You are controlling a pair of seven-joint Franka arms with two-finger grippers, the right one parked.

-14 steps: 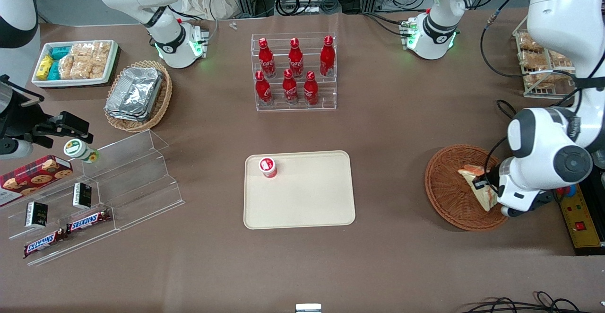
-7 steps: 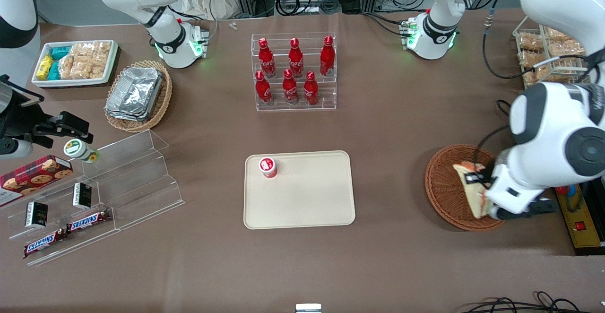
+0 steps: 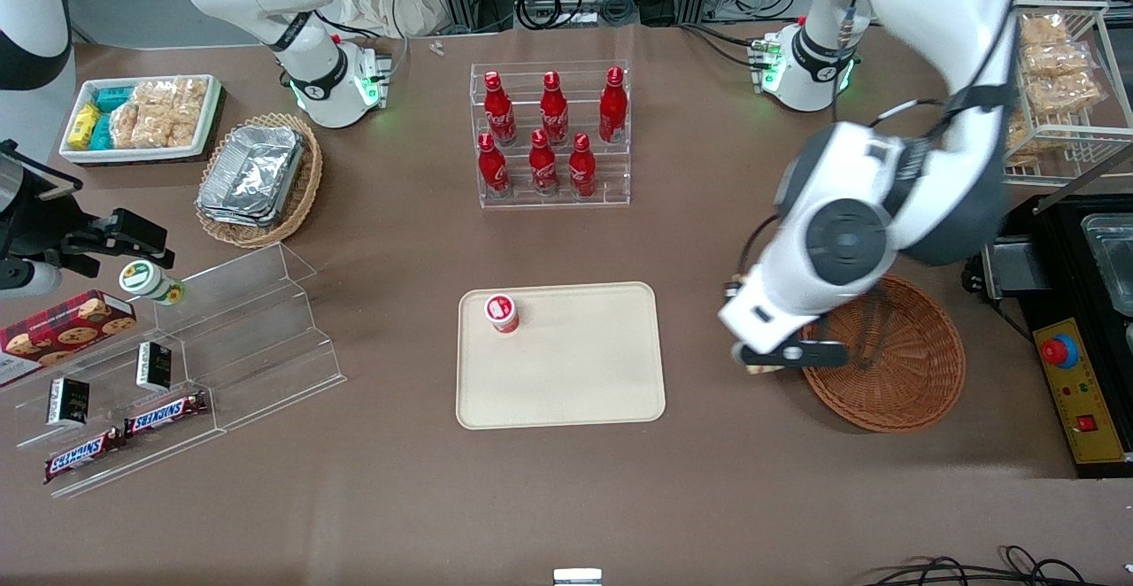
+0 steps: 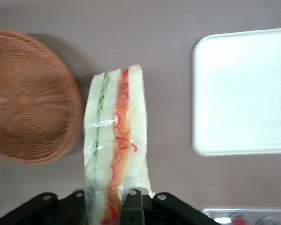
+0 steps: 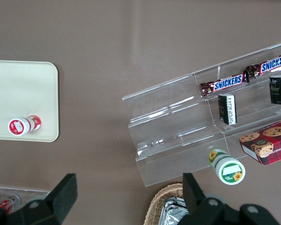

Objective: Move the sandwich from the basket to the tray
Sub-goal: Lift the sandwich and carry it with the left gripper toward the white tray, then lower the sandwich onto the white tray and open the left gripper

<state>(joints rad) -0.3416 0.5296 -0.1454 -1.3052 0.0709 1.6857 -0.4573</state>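
Note:
My left gripper (image 3: pixel 779 358) hangs above the bare table between the reddish-brown wicker basket (image 3: pixel 912 373) and the cream tray (image 3: pixel 575 373), close to the basket's rim. It is shut on the sandwich (image 4: pixel 114 140), a plastic-wrapped wedge of pale bread with green and red-orange filling, gripped at one end between the fingers (image 4: pixel 133 199). In the front view the arm hides the sandwich. The basket (image 4: pixel 28 98) holds nothing that I can see. The tray (image 4: pixel 243 89) lies a short way off from the sandwich's tip.
A small red-capped bottle (image 3: pixel 501 312) stands on the tray's corner farthest from the basket. A clear rack of red bottles (image 3: pixel 551 134) stands farther from the front camera than the tray. A black control box with a red button (image 3: pixel 1075 373) lies beside the basket.
The gripper has lifted the sandwich out of the basket and carried it toward the tray. The basket is now bare.

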